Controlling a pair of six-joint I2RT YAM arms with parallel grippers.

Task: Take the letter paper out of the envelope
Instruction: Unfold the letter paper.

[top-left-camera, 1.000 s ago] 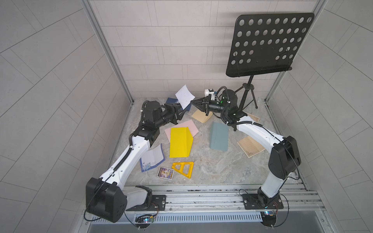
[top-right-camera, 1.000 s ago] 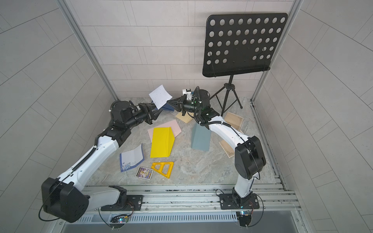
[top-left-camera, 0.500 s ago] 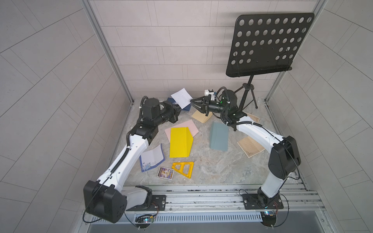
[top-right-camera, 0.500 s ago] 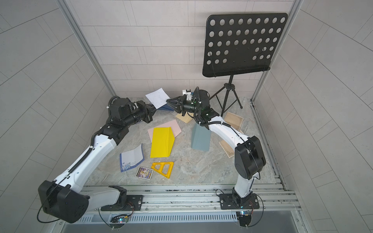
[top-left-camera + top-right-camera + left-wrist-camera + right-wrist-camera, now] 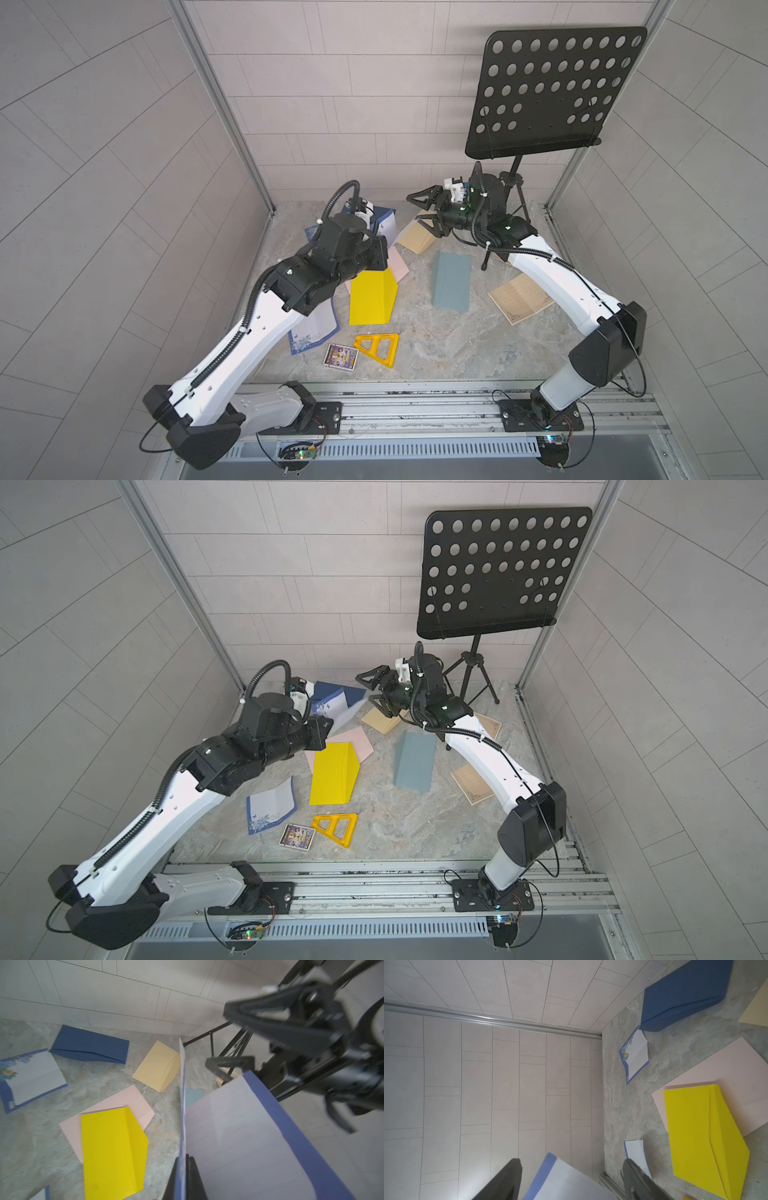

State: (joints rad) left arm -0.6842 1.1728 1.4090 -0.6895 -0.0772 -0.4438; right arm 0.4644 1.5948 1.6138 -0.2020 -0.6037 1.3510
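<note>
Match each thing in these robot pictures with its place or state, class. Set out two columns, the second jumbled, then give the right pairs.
Things
1. letter paper
2. right end effector
3. yellow envelope
4. navy envelope

Places or states
A. lies on the table by the back wall
B. open, jaws apart
C. pinched in the left end effector
D. overlaps the pink envelope

Pairs: 1-C, 2-B, 3-D, 4-A

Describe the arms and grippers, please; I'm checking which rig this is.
Both the left arm and right arm have white link shells, black joints and black plates bolted to a silver rail. A black ribbed cable hose runs along each. The right gripper has black, triangular open-frame jaws.
</note>
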